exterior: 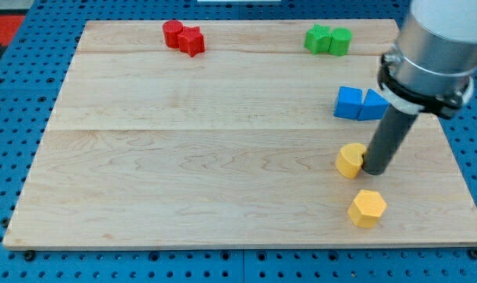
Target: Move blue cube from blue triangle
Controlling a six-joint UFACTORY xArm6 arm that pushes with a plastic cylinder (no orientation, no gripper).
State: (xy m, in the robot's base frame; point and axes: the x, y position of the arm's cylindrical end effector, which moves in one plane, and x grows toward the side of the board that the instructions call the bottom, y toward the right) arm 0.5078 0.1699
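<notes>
Pale wooden surface [222, 157] over a blue pegboard [10, 118], seen from the near edge. Near the view's right, blue cube [348, 103] touching blue triangle [373, 105], cube on the view's left of the pair, triangle partly hidden by the arm's silver collar [431, 55]. Below them, my tip [375, 170] down on the wood, just beside or touching the right side of a yellow rounded block [350, 160]; well short of the blue pair, toward the view's bottom. Second yellow block, hexagonal [368, 208], further toward the view's bottom, apart from the tip. At the view's top, two red blocks [183, 36] pressed together left of centre, exact shapes hard to tell; two green blocks [328, 39] side by side further right. No jaws on this arm, only the straight dark rod [386, 141].
</notes>
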